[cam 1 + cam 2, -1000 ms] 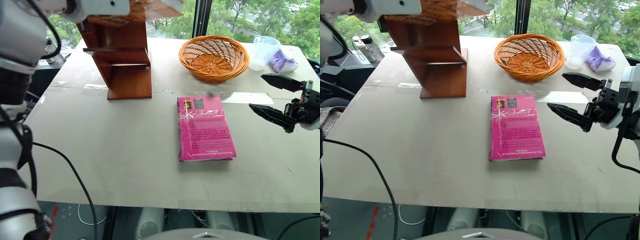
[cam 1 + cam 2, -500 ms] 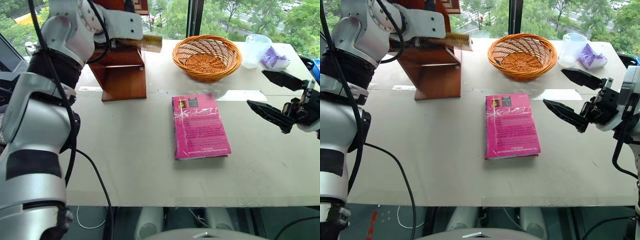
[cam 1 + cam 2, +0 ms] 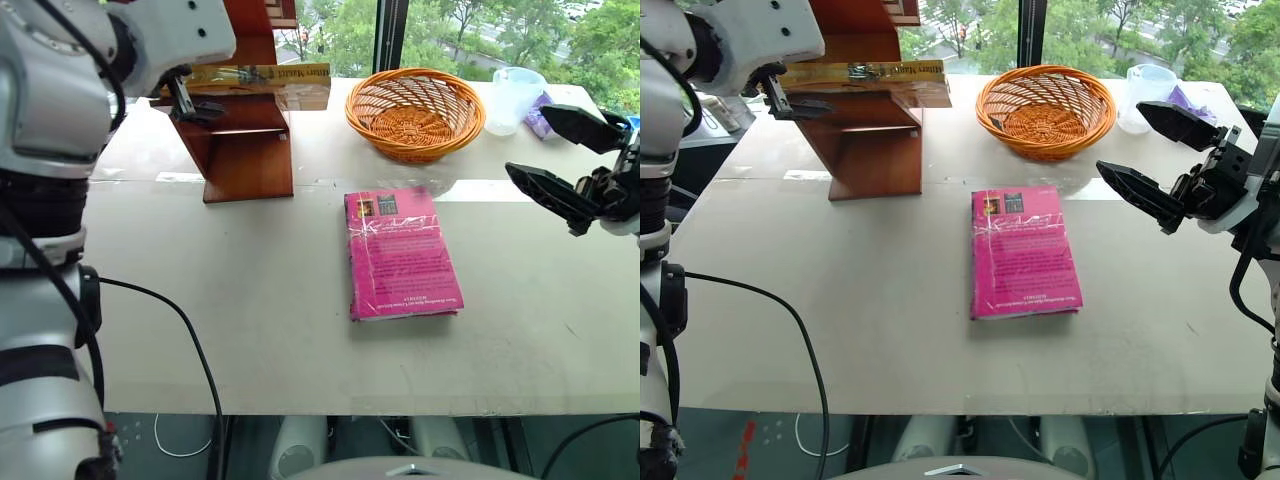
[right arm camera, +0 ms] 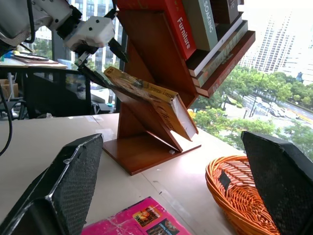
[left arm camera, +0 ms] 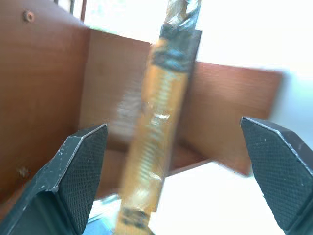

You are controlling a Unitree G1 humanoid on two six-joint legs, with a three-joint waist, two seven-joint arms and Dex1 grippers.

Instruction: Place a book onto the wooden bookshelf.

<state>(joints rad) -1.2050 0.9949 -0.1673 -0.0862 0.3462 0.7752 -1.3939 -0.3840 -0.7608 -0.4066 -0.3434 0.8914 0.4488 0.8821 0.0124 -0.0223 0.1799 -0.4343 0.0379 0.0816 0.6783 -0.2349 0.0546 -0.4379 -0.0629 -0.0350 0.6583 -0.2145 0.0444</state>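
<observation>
Yellow-orange, the book (image 3: 865, 72) lies flat on a board of the wooden bookshelf (image 3: 872, 140), sticking out past its front edge. Your left gripper (image 3: 790, 97) sits at the book's end with its fingers spread, the book between them in the wrist view. Your right gripper (image 3: 1155, 150), well away from the bookshelf, is spread too and holds nothing.

The yellow-orange book (image 3: 865, 73) lies flat on the wooden bookshelf (image 3: 872, 140).

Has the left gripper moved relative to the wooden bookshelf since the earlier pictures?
Yes. The left gripper has drawn back along the yellow-orange book, which lies on the wooden bookshelf, toward the shelf's left edge, jaws now open.
</observation>
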